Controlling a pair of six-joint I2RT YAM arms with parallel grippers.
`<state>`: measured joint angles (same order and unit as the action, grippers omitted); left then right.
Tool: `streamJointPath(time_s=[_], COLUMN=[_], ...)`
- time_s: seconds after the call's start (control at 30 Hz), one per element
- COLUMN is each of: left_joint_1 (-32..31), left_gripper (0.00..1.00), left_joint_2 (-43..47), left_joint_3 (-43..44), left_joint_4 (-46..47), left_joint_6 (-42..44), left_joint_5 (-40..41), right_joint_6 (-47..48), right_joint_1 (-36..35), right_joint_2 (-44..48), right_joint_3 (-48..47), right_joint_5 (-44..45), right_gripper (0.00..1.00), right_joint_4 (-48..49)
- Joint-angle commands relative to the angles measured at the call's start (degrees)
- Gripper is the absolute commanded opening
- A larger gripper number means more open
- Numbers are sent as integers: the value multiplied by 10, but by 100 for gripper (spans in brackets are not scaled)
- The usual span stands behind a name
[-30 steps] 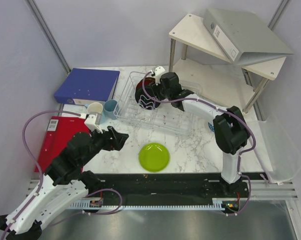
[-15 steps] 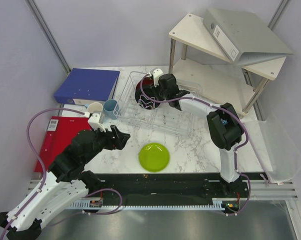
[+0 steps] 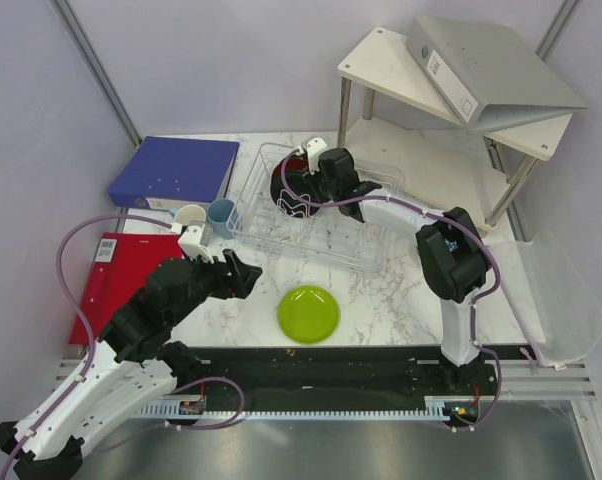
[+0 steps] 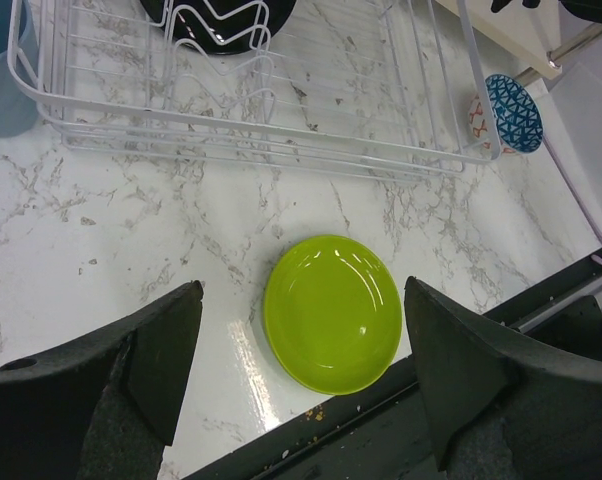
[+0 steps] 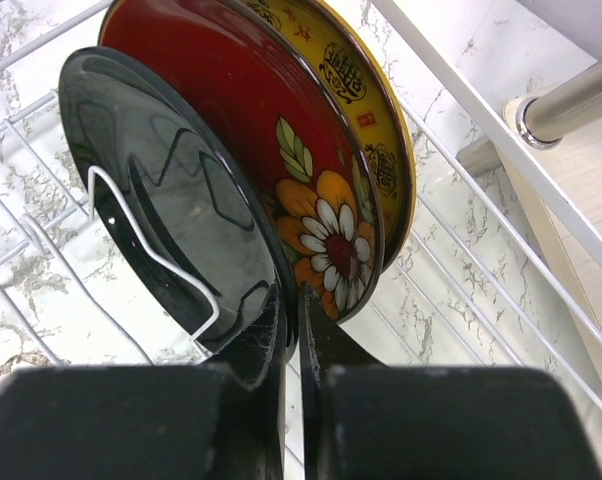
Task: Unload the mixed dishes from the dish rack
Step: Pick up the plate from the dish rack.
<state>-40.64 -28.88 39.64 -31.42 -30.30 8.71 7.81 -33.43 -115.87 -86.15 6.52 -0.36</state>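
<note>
The clear dish rack holds three dishes upright in a row: a black plate, a red bowl with flowers, and a yellow-brown patterned plate. My right gripper is shut on the black plate's lower rim, one finger in front of it and one between it and the red bowl. In the top view the right gripper sits near the rack's middle. The lime-green plate lies flat on the table. My left gripper hovers open to the left of it, empty.
A cream mug and a light blue cup stand left of the rack. A blue patterned bowl lies beyond the rack's right end. A blue binder, a red folder and a white two-tier shelf ring the table.
The right gripper's jaws have closed onto the black plate's rim. The left arm has edged slightly to the right, still open.
</note>
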Motion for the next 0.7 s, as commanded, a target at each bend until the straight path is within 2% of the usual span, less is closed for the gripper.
streamJointPath(time_s=[0.0, 0.43, 0.67], left_joint_1=[-1, -1, 0], left_gripper=[88, 88, 88], left_joint_2=[6, 7, 8], left_joint_3=[-4, -5, -4], left_joint_4=[24, 22, 21], left_joint_6=[9, 5, 5], left_joint_5=[-3, -4, -6], right_joint_6=[12, 22, 5], right_joint_1=[3, 3, 2], right_joint_2=[34, 104, 185], right_joint_3=[10, 57, 84], right_joint_5=[24, 53, 46], right_gripper=[2, 0, 0], right_joint_4=[20, 31, 14])
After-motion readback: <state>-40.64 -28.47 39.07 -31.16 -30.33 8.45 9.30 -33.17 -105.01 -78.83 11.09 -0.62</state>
